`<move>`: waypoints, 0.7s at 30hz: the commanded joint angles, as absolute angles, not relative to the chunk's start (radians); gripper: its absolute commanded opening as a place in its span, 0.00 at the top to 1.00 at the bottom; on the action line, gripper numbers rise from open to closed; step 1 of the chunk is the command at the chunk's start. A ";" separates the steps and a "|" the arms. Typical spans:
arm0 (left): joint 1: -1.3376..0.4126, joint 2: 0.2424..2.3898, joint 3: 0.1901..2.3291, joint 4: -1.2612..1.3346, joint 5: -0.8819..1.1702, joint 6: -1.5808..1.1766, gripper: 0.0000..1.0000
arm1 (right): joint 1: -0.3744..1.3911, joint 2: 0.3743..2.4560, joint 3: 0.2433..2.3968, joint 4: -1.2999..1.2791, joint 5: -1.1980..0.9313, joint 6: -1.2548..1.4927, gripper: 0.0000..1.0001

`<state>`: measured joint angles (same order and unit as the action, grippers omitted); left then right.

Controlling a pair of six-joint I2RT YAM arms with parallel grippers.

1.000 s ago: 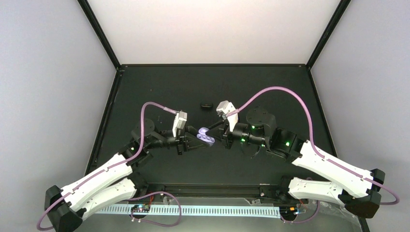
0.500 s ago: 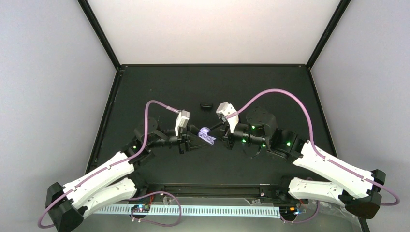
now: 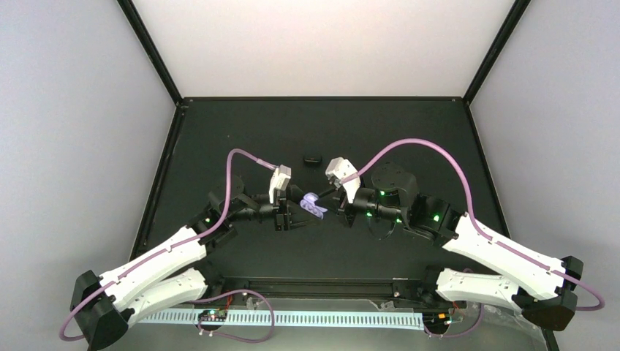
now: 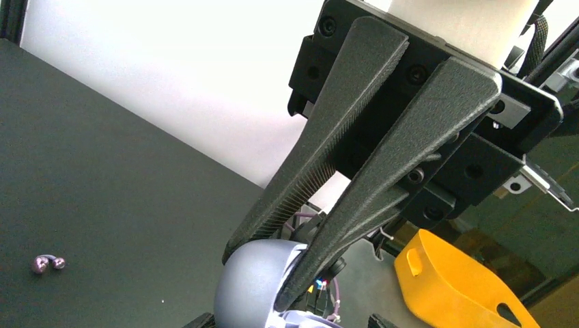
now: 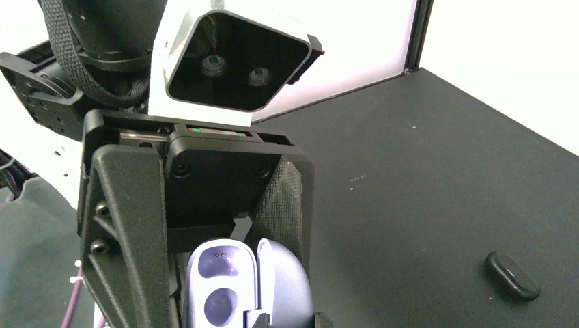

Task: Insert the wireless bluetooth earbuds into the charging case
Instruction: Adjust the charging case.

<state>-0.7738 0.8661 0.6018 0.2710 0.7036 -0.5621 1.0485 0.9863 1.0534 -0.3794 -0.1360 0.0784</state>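
Charging case (image 5: 218, 280): open, wells exposed for loading. Your left gripper (image 4: 263, 277) jaws pinch its lid to steady it; right gripper (image 3: 301, 212) jaws stand apart, flanking it.

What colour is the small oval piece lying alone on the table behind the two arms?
Black: the small black oval piece shows best in the right wrist view.

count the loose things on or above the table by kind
case: 1
earbuds: 2
black oval: 1
total: 4
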 commanded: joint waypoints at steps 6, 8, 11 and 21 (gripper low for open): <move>-0.779 0.839 0.636 0.227 0.727 -0.543 0.36 | 1.051 0.949 1.092 -0.429 -0.112 -0.011 0.99; -0.780 0.835 0.633 0.217 0.735 -0.532 0.35 | 1.051 0.940 1.093 -0.437 -0.116 -0.022 0.99; -0.779 0.838 0.631 0.211 0.750 -0.523 0.35 | 1.050 0.932 1.096 -0.451 -0.123 -0.038 0.99; -0.779 0.845 0.635 0.254 0.797 -0.535 0.49 | 1.050 0.925 1.095 -0.467 -0.140 -0.064 0.99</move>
<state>-0.7738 0.8455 0.6018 0.2291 0.7624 -0.5335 1.0485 0.9401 1.0691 -0.4622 -0.1337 -0.0410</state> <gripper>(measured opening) 0.509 0.088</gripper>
